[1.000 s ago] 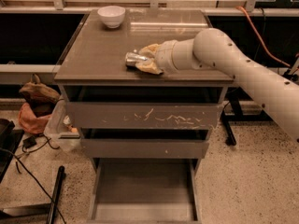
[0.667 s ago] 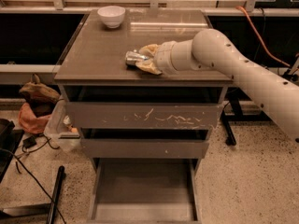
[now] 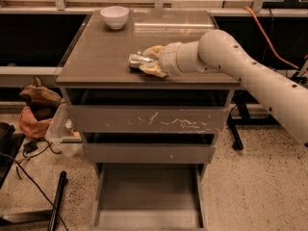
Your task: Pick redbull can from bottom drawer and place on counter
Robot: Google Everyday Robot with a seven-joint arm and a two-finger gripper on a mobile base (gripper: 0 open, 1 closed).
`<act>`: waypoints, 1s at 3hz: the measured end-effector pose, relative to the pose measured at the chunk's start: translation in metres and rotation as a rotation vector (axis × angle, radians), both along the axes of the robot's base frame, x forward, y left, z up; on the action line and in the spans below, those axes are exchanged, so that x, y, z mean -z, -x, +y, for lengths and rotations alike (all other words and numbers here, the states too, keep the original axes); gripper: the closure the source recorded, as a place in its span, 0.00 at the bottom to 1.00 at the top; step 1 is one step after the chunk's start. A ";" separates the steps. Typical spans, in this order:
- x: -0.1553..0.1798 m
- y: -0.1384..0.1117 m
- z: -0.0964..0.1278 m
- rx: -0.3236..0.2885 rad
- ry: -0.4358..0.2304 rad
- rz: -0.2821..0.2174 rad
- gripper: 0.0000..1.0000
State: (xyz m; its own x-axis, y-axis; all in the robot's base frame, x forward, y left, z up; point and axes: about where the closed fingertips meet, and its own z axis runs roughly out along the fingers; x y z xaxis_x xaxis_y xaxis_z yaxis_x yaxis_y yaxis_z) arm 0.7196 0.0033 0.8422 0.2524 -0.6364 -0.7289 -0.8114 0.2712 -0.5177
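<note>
The redbull can (image 3: 137, 60) lies on its side on the counter (image 3: 96, 57), near the counter's front middle. My gripper (image 3: 147, 61) reaches in from the right, low over the counter, with its tan fingers (image 3: 153, 70) on both sides of the can. The bottom drawer (image 3: 148, 196) stands pulled open below, its flat floor bare.
A white bowl (image 3: 114, 17) stands at the counter's back left. The top drawer (image 3: 148, 120) with a scratched front and the middle drawer (image 3: 149, 153) are pushed in. A clear bin (image 3: 61, 131), bags and cables lie on the floor at the left.
</note>
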 end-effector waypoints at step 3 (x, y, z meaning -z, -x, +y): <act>0.000 0.000 0.000 0.000 0.000 0.000 0.00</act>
